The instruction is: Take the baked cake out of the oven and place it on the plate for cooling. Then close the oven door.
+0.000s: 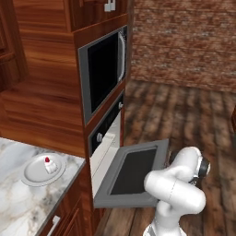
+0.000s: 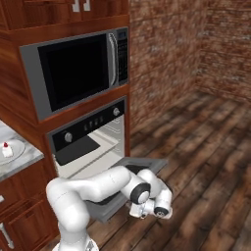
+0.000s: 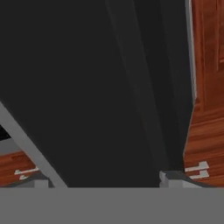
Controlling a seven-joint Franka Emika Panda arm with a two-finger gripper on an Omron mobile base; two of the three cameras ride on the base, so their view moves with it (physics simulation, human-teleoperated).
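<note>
The baked cake (image 1: 48,164) (image 2: 6,148), white with a red top, sits on the round plate (image 1: 33,174) (image 2: 17,147) on the marble counter at the left. The oven (image 1: 107,125) (image 2: 88,128) stands open, its oven door (image 1: 133,170) (image 2: 148,163) dropped down flat. In the right base view my hand is low, at the door's front edge and just below it. In the hand view the door's dark underside (image 3: 87,87) is very close, and my gripper (image 3: 105,180) is open, its fingertips (image 3: 168,177) wide apart with nothing between them.
A black-windowed microwave (image 1: 103,69) (image 2: 78,73) is built in above the oven. The marble counter (image 1: 18,205) lies left of it over wooden drawers (image 3: 205,131) with grey handles. Wooden floor (image 2: 206,162) and a brick wall are to the right.
</note>
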